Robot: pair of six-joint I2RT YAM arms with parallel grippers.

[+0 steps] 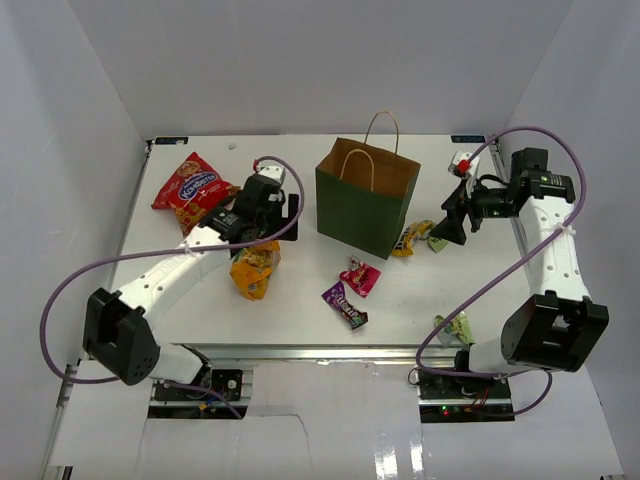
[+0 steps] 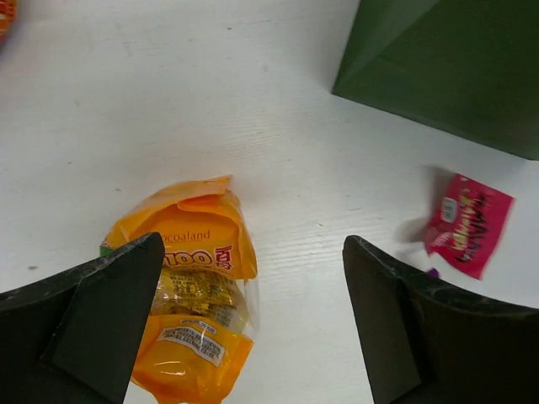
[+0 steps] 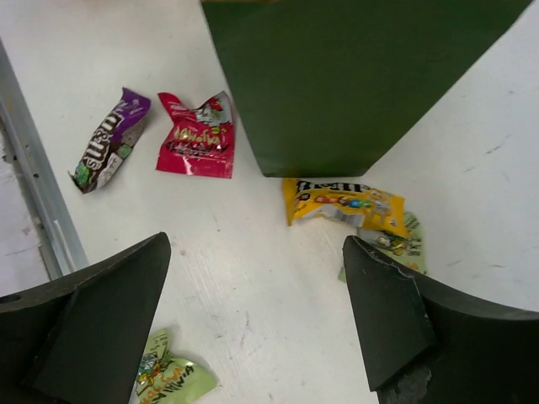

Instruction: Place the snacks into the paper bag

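I am seeing the paper bag [image 1: 365, 205] standing upright at the middle of the table [image 1: 300, 290]. It is dark green outside and brown inside, with thin loop handles rising above its mouth. My left hand [image 2: 253, 244] is hanging released over the orange-yellow bag [image 2: 198, 286], spread wide and holding nothing. My right hand [image 3: 257, 244] is also hanging released and empty, near the yellow candy pack [image 3: 341, 202], which is lying just beside the paper bag's base. The pink wrapper [image 3: 198, 139] and the purple wrapper [image 3: 109, 151] are lying near each other on the table.

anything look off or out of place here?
Paper bag stands upright, nothing spilled. Only oddity: a light-green wrapper lies at the near edge of the table by the right arm's base, apart from the other snacks, probably awkward to reach.
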